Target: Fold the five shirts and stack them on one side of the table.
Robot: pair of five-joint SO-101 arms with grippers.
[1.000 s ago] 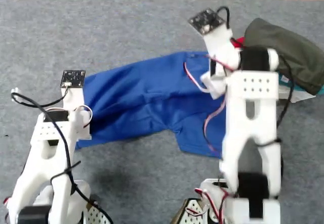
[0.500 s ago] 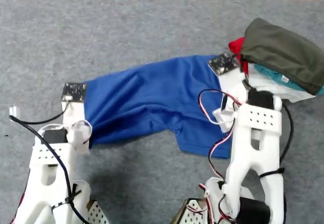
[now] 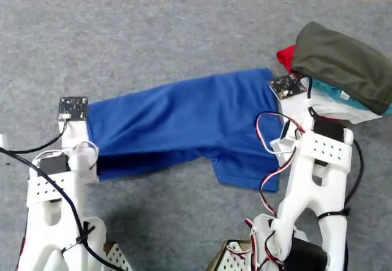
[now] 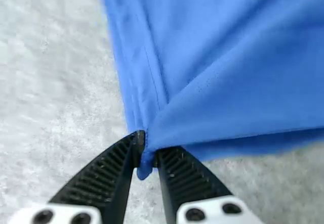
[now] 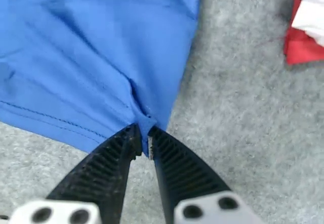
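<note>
Now both my claws are clenched on one blue shirt: my left gripper pinches its bunched left edge, my right gripper its right hem, and the cloth lies stretched across the middle of the table between them. Open grey table cover runs along the far side and between my two arm bases. At the right edge, just beside that hem, sits one pile of four folded shirts: olive shirt on top, red shirt, teal shirt and white shirt beneath.
</note>
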